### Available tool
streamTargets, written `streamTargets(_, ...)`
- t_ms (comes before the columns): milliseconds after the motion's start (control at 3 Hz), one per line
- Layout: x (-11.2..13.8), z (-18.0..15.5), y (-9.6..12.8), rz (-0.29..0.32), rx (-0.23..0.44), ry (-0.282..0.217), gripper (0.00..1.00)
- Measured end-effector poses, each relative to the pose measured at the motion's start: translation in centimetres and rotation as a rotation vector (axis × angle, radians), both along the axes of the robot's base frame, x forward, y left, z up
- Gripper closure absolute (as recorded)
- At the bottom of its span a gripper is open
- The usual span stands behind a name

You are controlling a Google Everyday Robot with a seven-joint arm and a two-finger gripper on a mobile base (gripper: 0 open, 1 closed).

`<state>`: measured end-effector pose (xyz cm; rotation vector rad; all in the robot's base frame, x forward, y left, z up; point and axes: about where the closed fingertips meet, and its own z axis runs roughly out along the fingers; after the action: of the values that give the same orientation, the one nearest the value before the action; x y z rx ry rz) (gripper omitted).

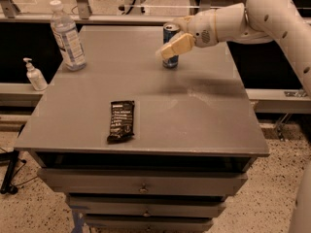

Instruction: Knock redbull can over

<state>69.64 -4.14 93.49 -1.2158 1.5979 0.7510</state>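
i see the grey table (204,120) carrying a water bottle (68,38) upright at its far left corner, the redbull can (170,62) upright far middle, and a black snack bar (121,120) flat near the front. the gripper (168,50) overlaps the can.

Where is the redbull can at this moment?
Camera view: the redbull can stands upright near the table's far edge, well right of the water bottle, with the gripper in front of it.

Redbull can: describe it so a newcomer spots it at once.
On the grey drawer table, look along the far edge, just right of centre. The can stands upright there, the pincer overlapping its middle. It is short, blue-and-silver metal, unlike the taller clear bottle at far left or the flat black wrapper near the front.
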Motion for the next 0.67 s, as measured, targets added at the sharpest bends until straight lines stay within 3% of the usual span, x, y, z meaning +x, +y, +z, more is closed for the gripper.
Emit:
streamTargets(333, -2.6, 1.8, 2.4, 0.095, 0.068, 0.065, 0.0)
streamTargets(667, -5.6, 2.6, 3.6, 0.187, 0.149, 0.176, 0.0)
